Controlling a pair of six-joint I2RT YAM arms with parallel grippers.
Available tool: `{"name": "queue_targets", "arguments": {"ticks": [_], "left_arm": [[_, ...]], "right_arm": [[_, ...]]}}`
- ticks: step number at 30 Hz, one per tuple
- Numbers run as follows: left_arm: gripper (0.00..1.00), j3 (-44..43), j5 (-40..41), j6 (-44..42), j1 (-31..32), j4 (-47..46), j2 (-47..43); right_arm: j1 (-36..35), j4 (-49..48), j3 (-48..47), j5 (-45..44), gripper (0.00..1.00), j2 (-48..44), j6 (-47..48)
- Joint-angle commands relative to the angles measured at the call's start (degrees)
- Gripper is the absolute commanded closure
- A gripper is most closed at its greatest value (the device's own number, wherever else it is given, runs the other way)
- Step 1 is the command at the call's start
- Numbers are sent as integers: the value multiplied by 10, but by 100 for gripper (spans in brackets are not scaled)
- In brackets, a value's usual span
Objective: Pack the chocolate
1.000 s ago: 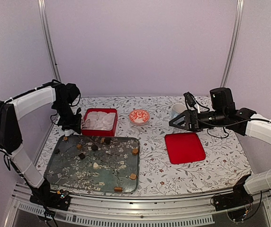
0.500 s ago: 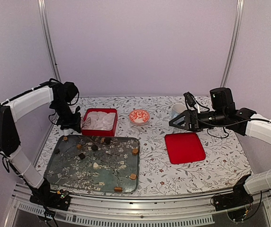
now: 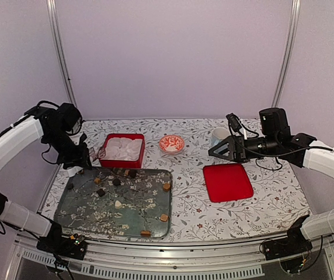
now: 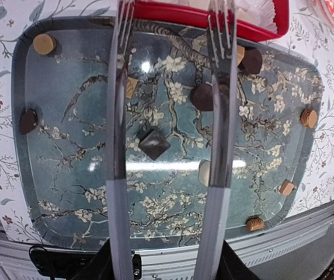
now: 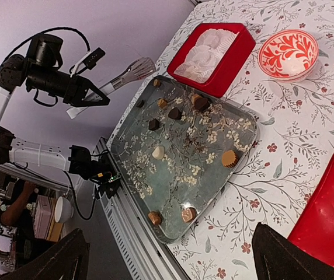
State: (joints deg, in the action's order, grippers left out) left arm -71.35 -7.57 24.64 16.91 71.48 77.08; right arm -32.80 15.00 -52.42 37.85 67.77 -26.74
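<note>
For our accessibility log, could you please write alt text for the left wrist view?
Metal fork-tipped tongs, arms apart, hang over a dark teal floral tray scattered with small dark, caramel and cream chocolate pieces. A red rectangular box shows at the top edge.

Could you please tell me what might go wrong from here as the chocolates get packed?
1. The tongs hang wide open over small pieces on a glossy tray; a pinched piece such as the dark cube may skid away or drop.
2. Two pieces lie close together by the box; grabbing one may shove the other.
3. The tines may snag the paper cups in the box.
</note>
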Motion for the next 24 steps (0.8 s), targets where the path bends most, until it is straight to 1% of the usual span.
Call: {"name": "queue_targets", "arguments": {"ticks": [1, 8, 10, 13, 18, 24], "left_arm": [[57, 39, -29, 55, 29, 22, -49], [59, 100, -30, 140, 87, 35, -90], [60, 115, -29, 162, 96, 38, -101], [59, 144, -50, 191, 101, 27, -124], [59, 176, -65, 212, 106, 19, -141], [57, 200, -72, 223, 110, 0, -132]], "right_arm": [[3, -14, 5, 12, 1, -19, 7], [3, -25, 22, 15, 1, -34, -4], [3, -26, 25, 14, 1, -38, -6], [3, -29, 30, 12, 1, -44, -10], [3, -39, 40, 11, 1, -51, -20], [2, -48, 44, 8, 1, -54, -31]]}}
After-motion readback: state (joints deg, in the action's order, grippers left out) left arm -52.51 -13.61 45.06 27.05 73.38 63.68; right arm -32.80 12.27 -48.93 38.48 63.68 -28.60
